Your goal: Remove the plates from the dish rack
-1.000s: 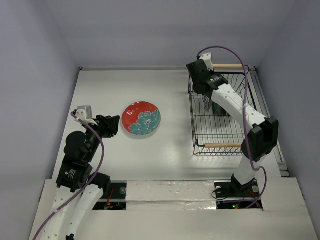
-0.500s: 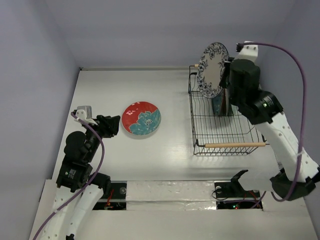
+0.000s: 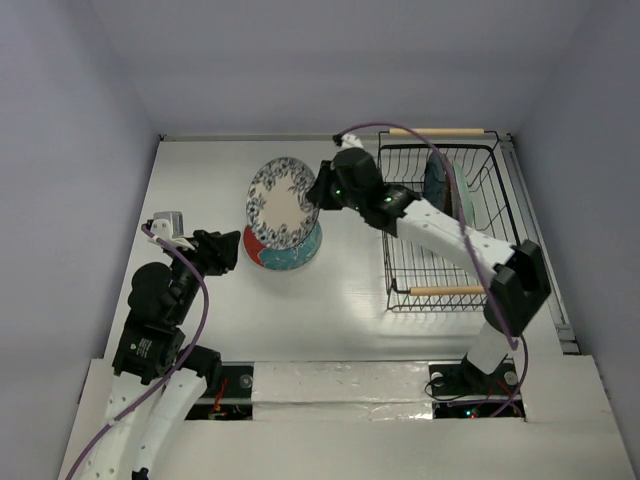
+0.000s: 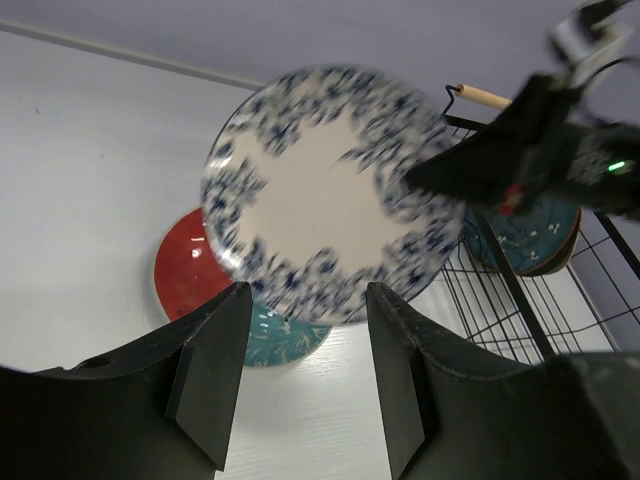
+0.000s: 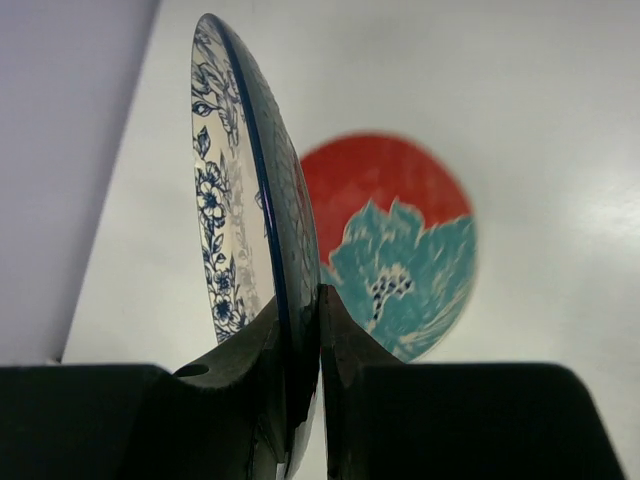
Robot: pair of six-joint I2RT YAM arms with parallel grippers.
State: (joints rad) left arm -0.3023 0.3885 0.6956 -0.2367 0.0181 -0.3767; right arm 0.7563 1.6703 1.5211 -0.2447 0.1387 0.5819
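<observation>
Right fingers (image 5: pixel 340 350) clamp the tilted floral plate (image 3: pixel 282 200), arm stretched over the red plate (image 3: pixel 285 258); left fingers (image 4: pixel 215 370) gape empty.

Bright, even light; left wrist view motion-blurred.

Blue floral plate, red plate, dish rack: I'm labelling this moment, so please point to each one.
blue floral plate (image 3: pixel 283 203), top external view, the white centre of its face.
red plate (image 5: pixel 395 250), right wrist view, the teal flower on its face.
dish rack (image 3: pixel 447 291), top external view, its near wooden handle.
</observation>
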